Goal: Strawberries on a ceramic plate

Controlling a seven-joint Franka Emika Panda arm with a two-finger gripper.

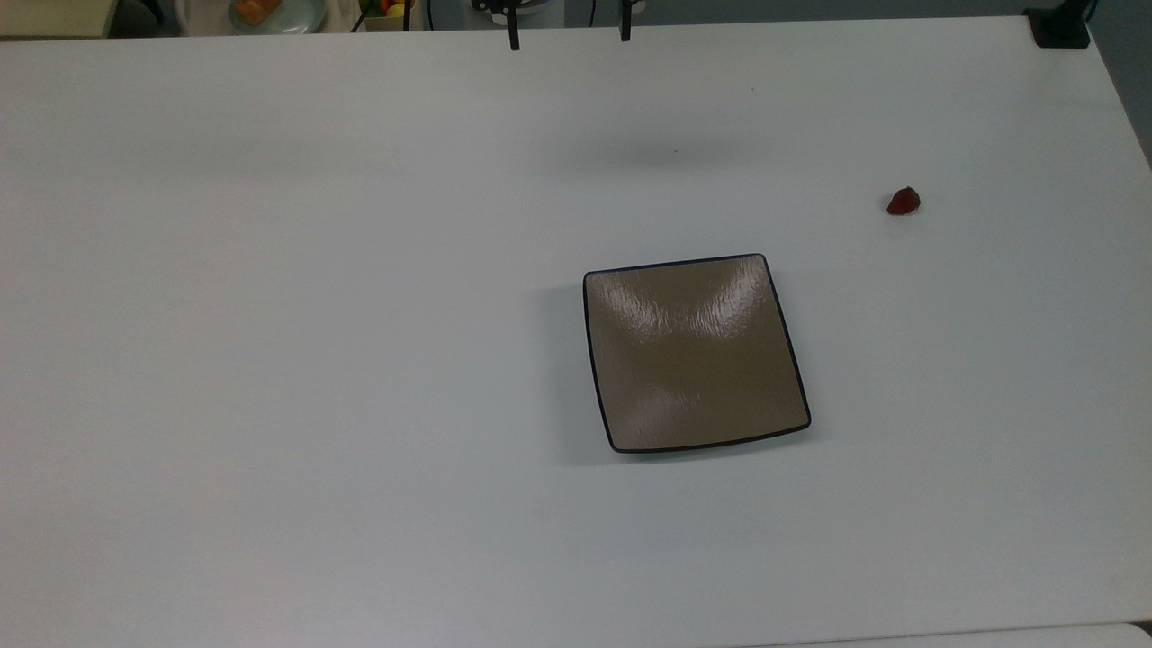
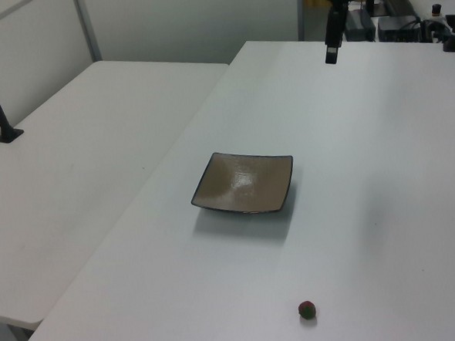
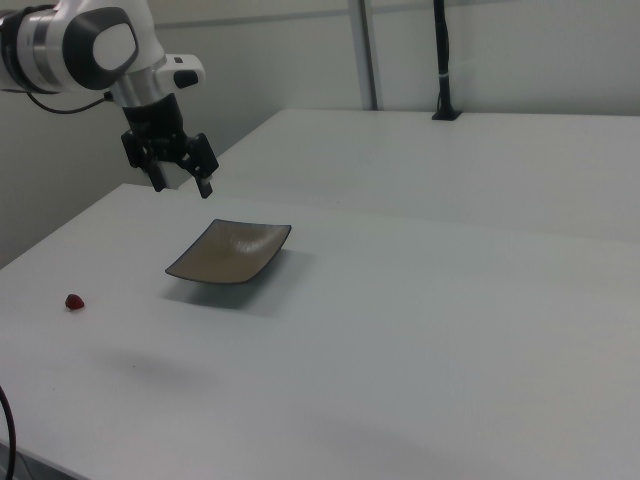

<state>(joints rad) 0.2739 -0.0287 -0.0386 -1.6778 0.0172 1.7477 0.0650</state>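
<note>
Lying alone on the white table (image 1: 270, 360), one small red strawberry (image 1: 903, 202) with a dark leafy cap sits toward the top view's right, well apart from the one ceramic plate (image 1: 695, 353) and not on it. In the left view the strawberry (image 2: 307, 310) lies near the bottom edge, nearer the camera than the plate (image 2: 244, 183); in the right view the strawberry (image 3: 74, 301) lies to the right view's left of the plate (image 3: 229, 252). The plate is square, glossy brown-taupe with a thin dark rim, and holds nothing. No writing can be read on either.

The gripper (image 3: 181, 179) hangs in the air above the table with its two fingers spread apart and holding nothing (the right view also shows the white arm (image 3: 75, 45) behind it). In the top view the two dark fingertips (image 1: 514, 38) reach in at the far edge. The left view shows a second white table (image 2: 75, 203) alongside, and the top view a round pale dish (image 1: 270, 13) with orange food beyond the far edge.
</note>
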